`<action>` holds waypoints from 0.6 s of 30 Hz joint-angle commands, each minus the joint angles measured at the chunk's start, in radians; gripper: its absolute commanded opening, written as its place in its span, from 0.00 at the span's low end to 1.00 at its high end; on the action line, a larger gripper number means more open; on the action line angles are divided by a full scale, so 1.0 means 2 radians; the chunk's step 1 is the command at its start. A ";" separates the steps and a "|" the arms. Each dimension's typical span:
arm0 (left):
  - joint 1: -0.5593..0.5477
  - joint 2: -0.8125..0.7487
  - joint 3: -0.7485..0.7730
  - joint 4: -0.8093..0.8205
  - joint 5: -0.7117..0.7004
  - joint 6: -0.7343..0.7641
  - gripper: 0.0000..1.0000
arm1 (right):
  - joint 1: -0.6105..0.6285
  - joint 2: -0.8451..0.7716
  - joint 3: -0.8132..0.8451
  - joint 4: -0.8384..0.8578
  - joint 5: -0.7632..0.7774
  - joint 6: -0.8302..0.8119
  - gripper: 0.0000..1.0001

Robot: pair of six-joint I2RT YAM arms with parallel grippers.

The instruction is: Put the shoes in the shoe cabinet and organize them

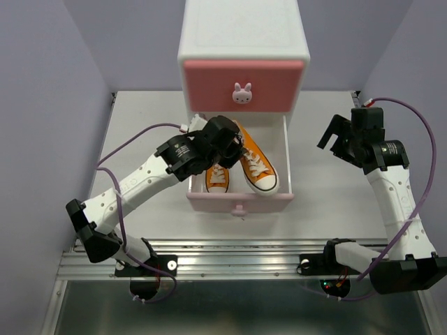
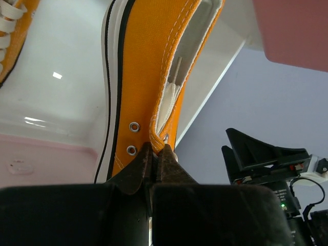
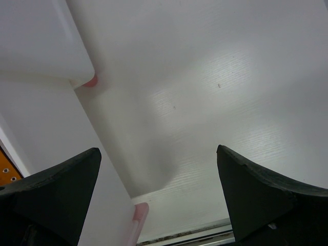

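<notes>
operator: report surface and cabinet.
arm: the shoe cabinet (image 1: 243, 31) sits at the rear of the surface (image 1: 140, 125). upper drawer (image 1: 243, 84) closed, lower drawer (image 1: 237, 201) open. inside it lies the left orange shoe (image 2: 143, 77); the right orange shoe (image 1: 258, 171) is held above the drawer.
operator: report claws.
arm: my left claw (image 2: 156, 154) is pinched on the right orange shoe's upper edge. my right claw (image 3: 159, 179) is spread wide, holding nothing, right of the lower drawer.

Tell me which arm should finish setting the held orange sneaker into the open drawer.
Left. The left end effector is shut on the orange sneaker at its collar, over the open lower drawer. The right end effector hangs open and empty beside the cabinet, over the table.
</notes>
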 commanded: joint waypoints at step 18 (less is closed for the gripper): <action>0.056 0.083 0.083 0.036 0.069 0.018 0.00 | -0.004 -0.016 0.026 -0.001 0.010 -0.014 1.00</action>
